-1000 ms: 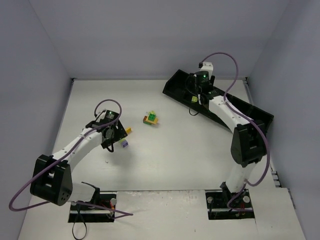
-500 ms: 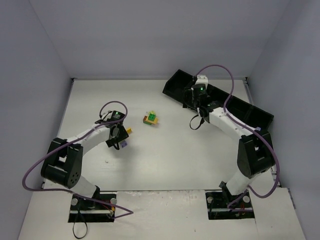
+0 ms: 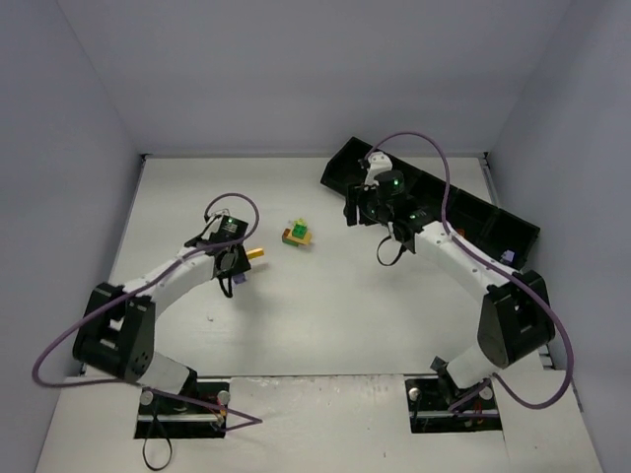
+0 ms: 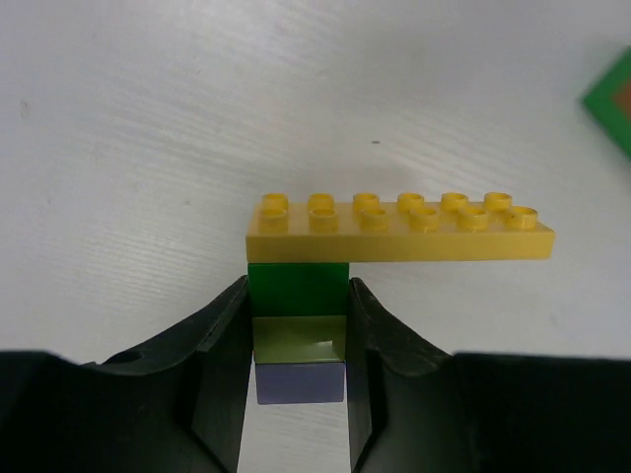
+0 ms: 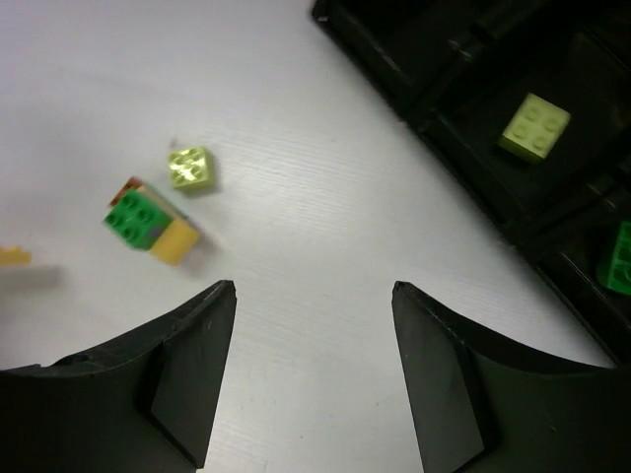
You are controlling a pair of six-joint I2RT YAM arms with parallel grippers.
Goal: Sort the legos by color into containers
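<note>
My left pincer [image 4: 298,291] is clamped on the green-lime-lilac lego stack [image 4: 299,340] at the left of the worktop [image 3: 325,315], its yellow plate [image 4: 394,236] crosswise beyond my fingertips, the containers [image 3: 508,229] well off to the right.

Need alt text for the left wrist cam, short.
The left gripper is shut on a small stack of bricks, dark green, lime and lilac, with a long yellow brick fixed across its far end. Behind is a white table; a green piece shows at the upper right edge.

Soft, even light; perhaps slight blur
</note>
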